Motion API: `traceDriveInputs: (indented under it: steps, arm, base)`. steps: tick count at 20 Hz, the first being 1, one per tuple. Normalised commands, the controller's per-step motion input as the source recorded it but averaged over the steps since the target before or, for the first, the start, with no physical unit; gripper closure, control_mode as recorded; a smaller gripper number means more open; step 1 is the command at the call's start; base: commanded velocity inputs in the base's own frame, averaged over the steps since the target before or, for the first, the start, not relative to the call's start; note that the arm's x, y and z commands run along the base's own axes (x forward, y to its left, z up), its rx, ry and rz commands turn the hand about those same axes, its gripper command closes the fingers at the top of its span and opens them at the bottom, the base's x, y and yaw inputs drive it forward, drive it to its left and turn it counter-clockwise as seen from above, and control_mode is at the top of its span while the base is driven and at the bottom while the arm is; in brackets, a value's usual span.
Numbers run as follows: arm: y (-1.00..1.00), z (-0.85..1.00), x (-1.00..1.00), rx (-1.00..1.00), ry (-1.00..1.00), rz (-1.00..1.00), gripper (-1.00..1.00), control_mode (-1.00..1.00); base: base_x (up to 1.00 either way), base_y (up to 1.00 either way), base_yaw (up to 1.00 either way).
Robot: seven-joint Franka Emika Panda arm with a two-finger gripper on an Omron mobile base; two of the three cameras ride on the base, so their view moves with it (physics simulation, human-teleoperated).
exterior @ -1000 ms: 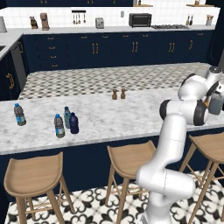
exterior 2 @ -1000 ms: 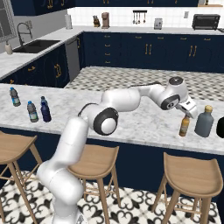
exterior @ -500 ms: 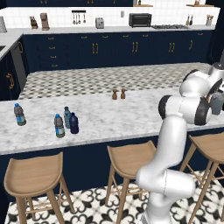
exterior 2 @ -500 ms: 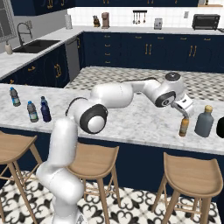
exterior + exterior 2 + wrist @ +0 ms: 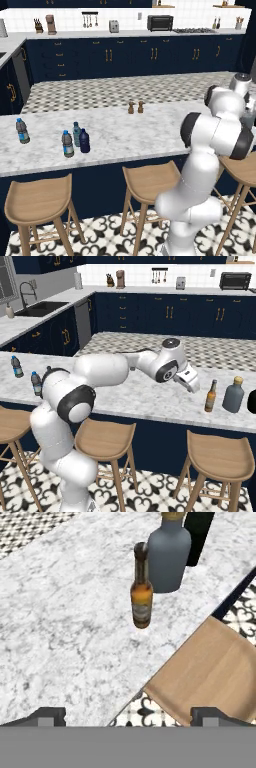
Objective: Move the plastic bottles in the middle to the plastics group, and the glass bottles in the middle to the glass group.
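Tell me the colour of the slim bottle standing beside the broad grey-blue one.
Amber-brown, with a pale label; the slim bottle shows best in the hand view.

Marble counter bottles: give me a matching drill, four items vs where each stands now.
Items:
1. amber bottle
2. grey-blue bottle
3. navy bottle
4. brown shakers

Places:
A. beside the pale teal bottle, left part of the counter
B. far edge of the counter, mid-length
C. just ahead of the tool, left of the broad bottle in the right base view
D. right end, next to a dark bottle

Pairs: 1-C, 2-D, 3-A, 4-B
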Motion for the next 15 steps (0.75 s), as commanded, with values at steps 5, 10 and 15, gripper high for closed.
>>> traceDriveInputs:
  steps: [5,10,15]
  arm:
    - [0.9,0.2,-0.69,-0.08,0.05,0.28,-1.0,-1.0]
    - [0.92,0.24,-0.64,-0.07,0.11,0.32,-1.0,-1.0]
    - [0.85,0.23,-0.66,-0.04,0.08,0.32,-1.0,-1.0]
  base:
    - [0.0,0.0,0.0]
    - [0.0,0.0,0.0]
    - [0.0,0.0,0.0]
